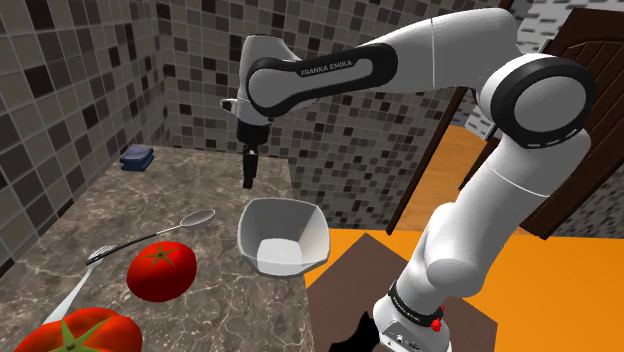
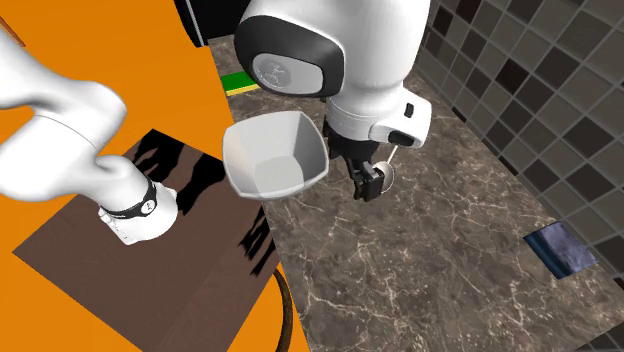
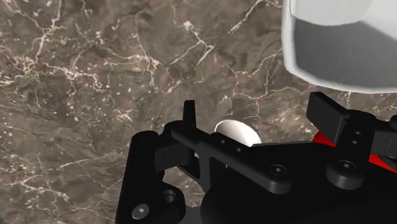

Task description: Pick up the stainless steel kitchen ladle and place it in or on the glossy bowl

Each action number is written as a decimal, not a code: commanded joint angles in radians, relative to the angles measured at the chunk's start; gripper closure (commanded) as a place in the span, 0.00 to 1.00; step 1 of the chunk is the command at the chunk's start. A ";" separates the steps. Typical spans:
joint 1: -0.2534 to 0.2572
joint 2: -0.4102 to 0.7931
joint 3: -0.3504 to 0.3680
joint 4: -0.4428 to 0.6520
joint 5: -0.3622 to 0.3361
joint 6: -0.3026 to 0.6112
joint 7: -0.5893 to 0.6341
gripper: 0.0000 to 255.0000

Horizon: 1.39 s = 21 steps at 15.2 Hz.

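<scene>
We log walls of small square mosaic tiles in grey, black and beige (image 1: 70,90). There's a dark brown marble countertop with white veins (image 1: 160,190), a flat orange floor (image 2: 150,70) and a dark brown panelled wooden door (image 1: 595,180) at the shoulder view's right.

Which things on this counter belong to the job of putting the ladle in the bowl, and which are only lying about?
For the job: ladle, white bowl, gripper.
Only lying about: two red tomatoes, blue object near the wall.
</scene>
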 commanded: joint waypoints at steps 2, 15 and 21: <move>0.026 0.086 0.024 0.059 -0.009 0.041 -0.060 0.00; 0.144 0.436 0.131 0.328 -0.106 0.166 -0.276 0.00; 0.154 0.478 0.130 0.315 -0.118 0.222 -0.275 0.00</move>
